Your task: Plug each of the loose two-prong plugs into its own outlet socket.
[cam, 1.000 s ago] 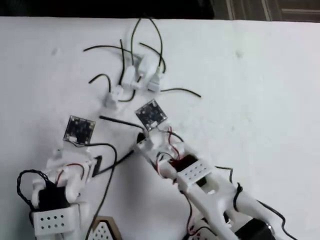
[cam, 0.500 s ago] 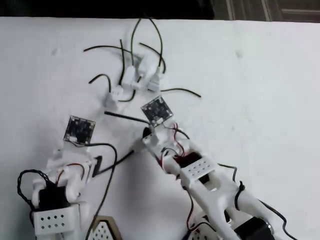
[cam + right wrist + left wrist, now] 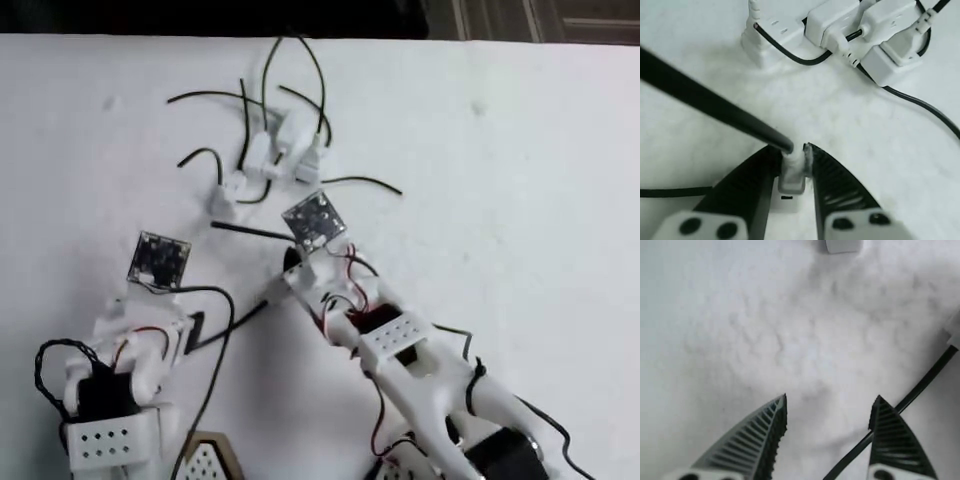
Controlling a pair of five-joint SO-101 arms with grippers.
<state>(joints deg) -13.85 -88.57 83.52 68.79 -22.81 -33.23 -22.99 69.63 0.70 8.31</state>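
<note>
The outlet sockets are clustered at the far middle of the table. A plug is clamped in the right gripper, just before the sockets, with its cord laid out leftward. The left gripper is held apart-fingered over bare table, left of the right gripper, a cable beside one finger.

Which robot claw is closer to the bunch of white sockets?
Right. The right gripper, shut on a white plug, sits just short of the sockets. The left gripper is open and farther back from them, over bare table.
</note>
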